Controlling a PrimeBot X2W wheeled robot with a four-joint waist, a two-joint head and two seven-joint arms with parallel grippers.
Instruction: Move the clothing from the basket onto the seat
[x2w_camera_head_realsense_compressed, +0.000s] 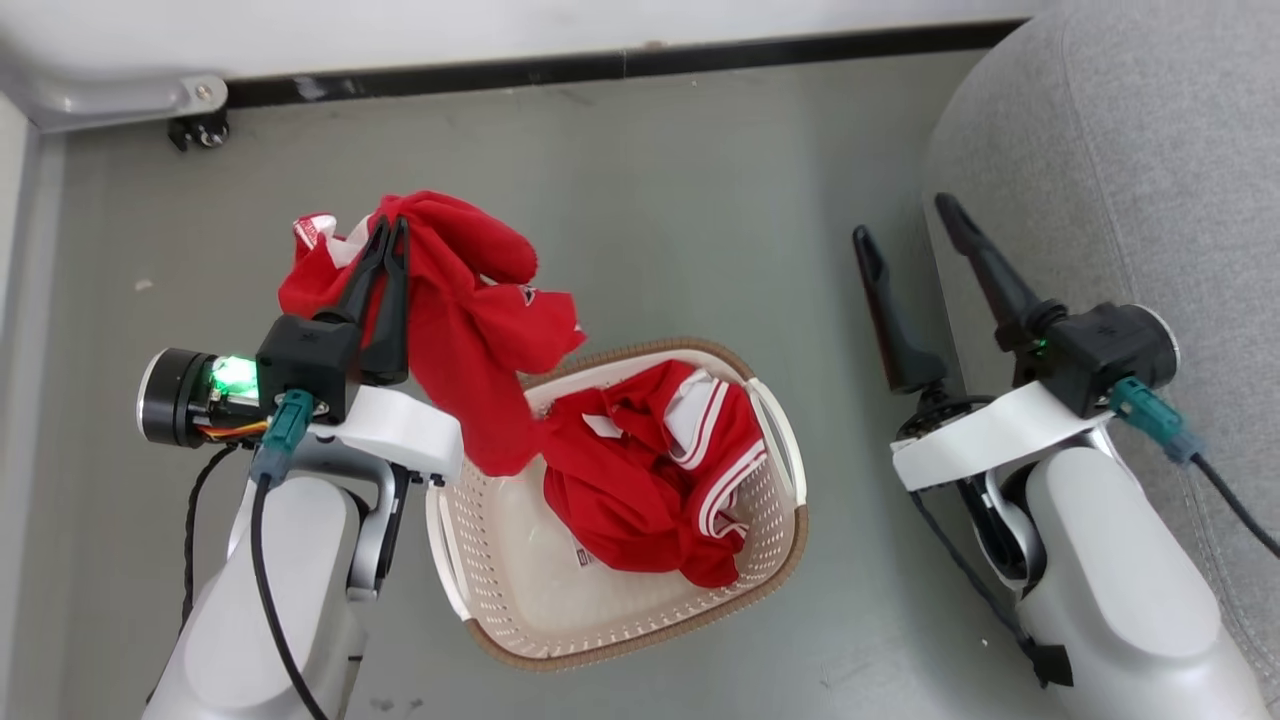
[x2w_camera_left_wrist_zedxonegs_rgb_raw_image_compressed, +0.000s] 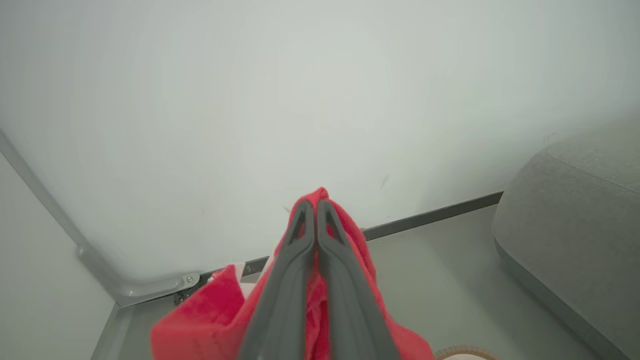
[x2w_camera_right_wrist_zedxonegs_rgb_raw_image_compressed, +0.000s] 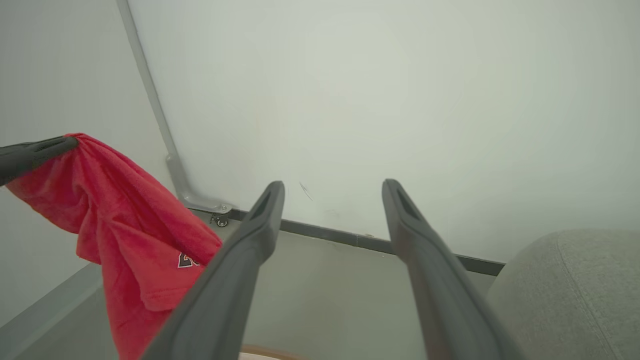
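The fingers (x2w_camera_head_realsense_compressed: 396, 295) of the left gripper (x2w_camera_head_realsense_compressed: 392, 228) were pressed together on a fold of the plain red garment (x2w_camera_head_realsense_compressed: 470, 340). In the left wrist view no gap showed between them, and red fabric bulged on either side of the closed pair. The garment hung from that pinch above the floor (x2w_camera_head_realsense_compressed: 650, 180), to the left of and beyond the basket (x2w_camera_head_realsense_compressed: 520, 580). Its lowest fold overlapped the basket's left rim in the head view; whether it touched the rim could not be told. The striped garment (x2w_camera_head_realsense_compressed: 650, 470), red with white trim, lay crumpled inside the basket towards its right wall. The fingers of the right gripper (x2w_camera_head_realsense_compressed: 903, 218) were spread wide and held nothing. They stood in the air between the basket and the seat (x2w_camera_head_realsense_compressed: 1150, 150), clear of both garments.

Step in hand, as judged: the carry of the first garment, lifted out but not yet over the seat, which lay well apart on the robot's right, beyond the basket. The next move would call for a swing or turn to the right, high enough for the trailing fabric to clear the rim and the open right gripper, then release over the cushion. The striped garment was yet to be fetched.
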